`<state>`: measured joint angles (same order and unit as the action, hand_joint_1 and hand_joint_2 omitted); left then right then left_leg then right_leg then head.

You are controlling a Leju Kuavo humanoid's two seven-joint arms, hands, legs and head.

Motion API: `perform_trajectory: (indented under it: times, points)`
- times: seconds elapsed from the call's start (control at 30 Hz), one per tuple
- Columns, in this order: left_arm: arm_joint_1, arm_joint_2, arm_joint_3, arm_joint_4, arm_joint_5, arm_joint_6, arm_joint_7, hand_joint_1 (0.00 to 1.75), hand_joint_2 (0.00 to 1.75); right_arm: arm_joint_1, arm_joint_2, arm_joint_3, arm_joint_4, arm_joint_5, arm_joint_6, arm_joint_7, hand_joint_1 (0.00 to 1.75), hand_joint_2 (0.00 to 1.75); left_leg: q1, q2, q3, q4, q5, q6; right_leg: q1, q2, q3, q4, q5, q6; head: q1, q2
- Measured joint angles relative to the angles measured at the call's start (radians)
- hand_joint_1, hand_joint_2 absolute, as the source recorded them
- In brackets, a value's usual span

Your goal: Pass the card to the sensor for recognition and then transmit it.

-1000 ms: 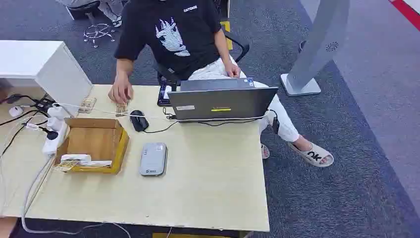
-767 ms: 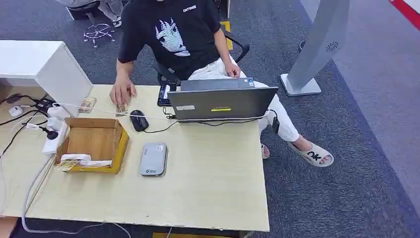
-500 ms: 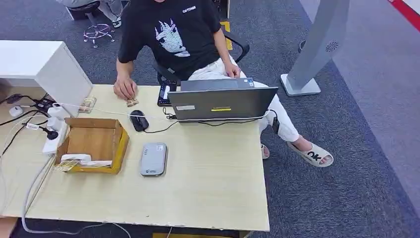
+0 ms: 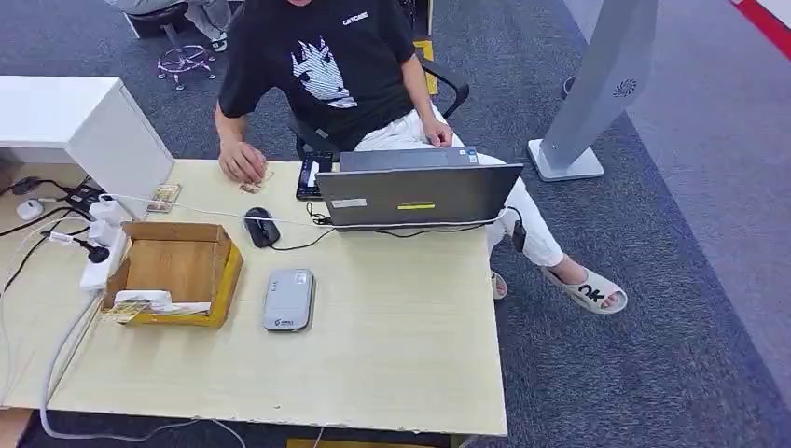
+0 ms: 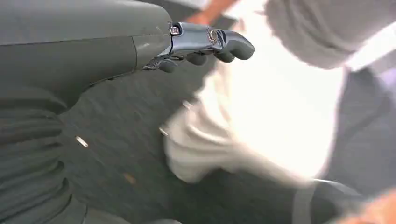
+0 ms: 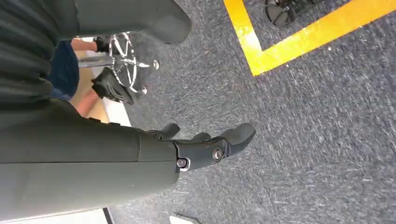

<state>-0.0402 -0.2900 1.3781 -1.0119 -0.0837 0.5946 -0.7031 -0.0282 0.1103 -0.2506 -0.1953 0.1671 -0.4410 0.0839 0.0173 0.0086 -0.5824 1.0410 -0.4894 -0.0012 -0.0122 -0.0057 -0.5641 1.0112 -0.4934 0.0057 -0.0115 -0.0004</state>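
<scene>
Card: small tan card (image 4: 255,183), flat on the pale wooden table (image 4: 401,345) at its far edge, just beside the person's hand (image 4: 241,163); I take it for the task's card, though it is too small to read

Just changed: a second ago that card lay near the black computer mouse (image 4: 261,227); the person has since slid it away from me towards the table's far edge

Sensor: flat grey rounded reader (image 4: 288,299), near the middle of the table, just beside the open brown cardboard box (image 4: 228,266) and well apart from the card

Left hand: my left hand (image 5: 205,44) is swinging upward, pointing almost level, fingers loosely apart, holding nothing

Right hand: my right hand (image 6: 205,148) hangs over the grey-blue carpet (image 6: 327,116), fingers loosely spread, empty too

Other: grey laptop (image 4: 417,194) stands open on the far side, its back towards me

Meaning for the task: I judge my left arm has just started to move; neither arm is over the table, and the card now sits further from me and from the reader, so the reach will be longer, or I wait for the person to hand it over
</scene>
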Motion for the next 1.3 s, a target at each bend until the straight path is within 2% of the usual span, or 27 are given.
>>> perform_trajectory:
  times: [0.07, 0.1, 0.2, 0.37, 0.53, 0.7, 0.83, 1.03, 1.13, 1.3]
  points:
    - [0.054, -0.012, -0.089, -0.126, 0.085, 0.005, 0.0, 0.0, 1.75, 0.001, 0.004, 0.0, 0.0, -0.001, 0.001, 0.003, 0.0, 1.75, 0.001, 0.0, 0.0, 0.0, 0.0, 0.0, 0.0, 0.0, 0.0, 0.0, 0.0, 0.0, 0.001, 0.0]
    - [0.093, -0.02, -0.159, -0.208, 0.115, 0.023, 0.0, 0.0, 1.75, 0.001, 0.006, 0.0, 0.0, -0.003, 0.002, 0.003, 0.0, 1.75, 0.001, 0.0, 0.0, 0.0, 0.0, 0.0, 0.001, 0.0, -0.001, 0.0, 0.0, 0.0, 0.0, 0.0]
    - [0.159, -0.027, -0.313, -0.364, 0.146, 0.057, -0.001, 0.0, 1.75, 0.001, 0.011, 0.0, 0.001, -0.006, 0.002, 0.005, 0.0, 1.75, 0.0, -0.003, -0.001, 0.0, 0.0, 0.0, 0.0, -0.005, 0.0, 0.0, 0.0, 0.0, 0.0, 0.0]
    - [0.204, -0.04, -0.42, -0.493, 0.156, 0.062, 0.0, 0.0, 1.75, 0.002, 0.017, 0.0, 0.002, -0.008, 0.003, 0.006, 0.0, 1.75, 0.001, -0.002, 0.0, 0.0, 0.0, 0.0, 0.0, -0.004, 0.001, 0.0, 0.0, 0.0, 0.001, 0.0]
    - [0.261, -0.043, -0.517, -0.676, 0.143, 0.008, 0.0, 0.0, 1.75, 0.002, 0.021, -0.006, 0.004, -0.012, 0.016, 0.002, 0.0, 1.75, 0.0, -0.003, 0.0, 0.0, 0.001, 0.0, 0.0, -0.003, 0.0, 0.0, 0.0, 0.0, 0.0, 0.0]
    - [0.308, -0.047, -0.635, -0.894, 0.036, -0.006, 0.0, 0.0, 1.75, 0.002, 0.021, -0.018, 0.004, -0.008, 0.023, 0.0, 0.0, 1.75, 0.0, -0.003, 0.0, 0.0, 0.001, 0.0, 0.0, -0.003, 0.0, 0.0, 0.0, 0.0, 0.0, 0.0]
    - [0.328, -0.049, -0.732, -1.026, -0.041, -0.012, 0.0, 0.0, 1.75, 0.001, 0.022, -0.027, 0.004, -0.003, 0.035, 0.0, 0.0, 1.75, 0.0, -0.003, 0.0, 0.0, 0.001, 0.0, 0.0, -0.003, 0.0, 0.0, 0.0, 0.0, 0.0, 0.0]
    - [0.354, -0.03, -0.868, -1.141, -0.09, 0.034, 0.0, 0.0, 1.75, 0.001, 0.022, -0.041, 0.004, 0.003, 0.037, 0.0, 0.0, 1.75, 0.0, -0.003, 0.0, 0.0, 0.001, 0.0, 0.0, -0.003, 0.0, 0.0, 0.0, 0.0, 0.0, 0.0]
    - [0.362, 0.008, -0.936, -1.156, -0.133, 0.089, 0.0, 0.0, 1.75, 0.001, 0.022, -0.045, 0.004, 0.012, 0.045, 0.003, 0.0, 1.75, 0.0, -0.003, 0.0, 0.0, 0.001, 0.0, 0.0, -0.003, 0.0, 0.0, 0.0, 0.0, 0.0, 0.0]
    - [0.341, 0.047, -1.001, -1.143, -0.21, 0.086, 0.0, 0.0, 1.75, 0.0, 0.022, -0.052, 0.004, 0.029, 0.054, 0.013, 0.0, 1.75, 0.0, -0.002, 0.0, 0.0, 0.001, 0.0, 0.0, -0.003, 0.0, 0.0, 0.0, 0.0, 0.0, 0.0]
